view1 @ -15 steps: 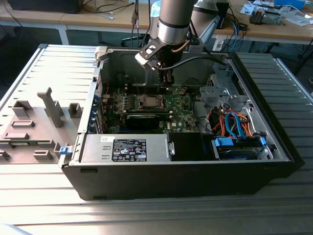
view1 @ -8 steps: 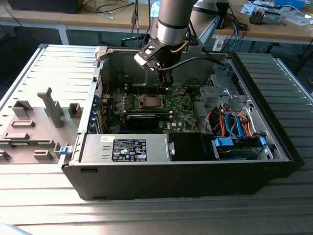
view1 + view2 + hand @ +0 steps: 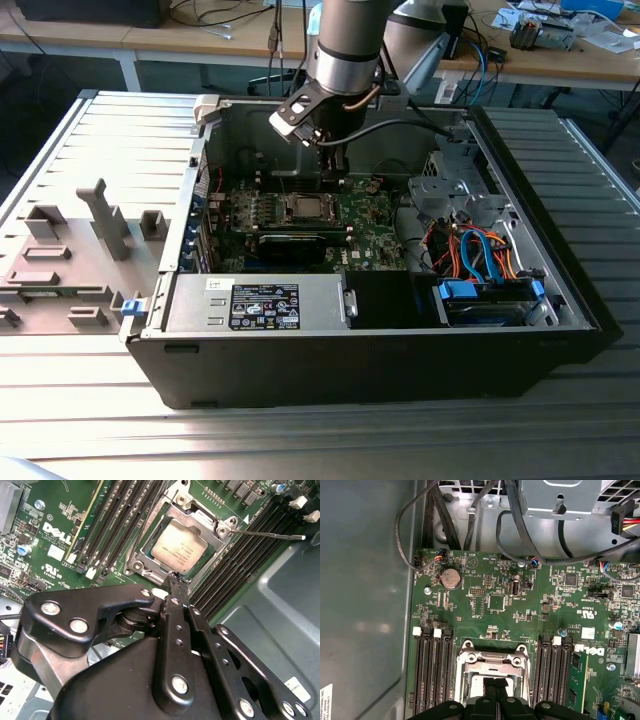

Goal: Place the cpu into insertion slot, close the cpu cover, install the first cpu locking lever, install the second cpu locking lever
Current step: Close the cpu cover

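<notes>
Cpu (image 3: 179, 546) seated under cpu cover (image 3: 202, 521); pincer (image 3: 175, 583) pinched together, empty, at cover's edge. Press squarely, no skew; locking lever (image 3: 267, 534) beside cover apparently unlatched.

In the second wrist view, the near edge of the cpu cover (image 3: 140, 564) is hidden behind the claw (image 3: 175, 583). In the first wrist view, the cpu (image 3: 479, 684) is largely masked by the claw and cut off at the picture's edge. In the exterior view, the insertion slot (image 3: 305, 207) is too small for detail to be made out.
</notes>
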Robot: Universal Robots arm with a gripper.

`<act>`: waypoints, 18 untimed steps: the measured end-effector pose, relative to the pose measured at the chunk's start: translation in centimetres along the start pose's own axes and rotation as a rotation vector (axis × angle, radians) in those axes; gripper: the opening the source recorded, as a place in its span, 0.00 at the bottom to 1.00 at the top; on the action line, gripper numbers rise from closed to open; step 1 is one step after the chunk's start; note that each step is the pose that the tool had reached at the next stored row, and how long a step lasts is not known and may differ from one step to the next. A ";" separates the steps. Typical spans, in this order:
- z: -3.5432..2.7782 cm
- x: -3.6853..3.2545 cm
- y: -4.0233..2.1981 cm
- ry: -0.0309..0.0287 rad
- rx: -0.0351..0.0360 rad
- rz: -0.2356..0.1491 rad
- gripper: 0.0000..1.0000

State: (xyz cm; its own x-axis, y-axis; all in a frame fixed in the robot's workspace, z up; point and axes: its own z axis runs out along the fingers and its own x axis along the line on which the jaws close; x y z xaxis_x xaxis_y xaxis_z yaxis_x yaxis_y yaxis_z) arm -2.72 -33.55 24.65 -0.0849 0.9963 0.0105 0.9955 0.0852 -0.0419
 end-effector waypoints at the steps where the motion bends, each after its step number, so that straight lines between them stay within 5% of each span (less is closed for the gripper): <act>1: 0.01 0.00 -0.03 0.0000 0.0000 0.000 0.11; 18: 0.27 0.04 -0.52 0.0000 -0.0001 0.000 0.11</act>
State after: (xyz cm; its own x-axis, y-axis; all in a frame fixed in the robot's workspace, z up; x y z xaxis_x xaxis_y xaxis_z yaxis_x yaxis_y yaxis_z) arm -3.25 -33.55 24.41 -0.0848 0.9963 0.0105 0.9955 0.0852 -0.0418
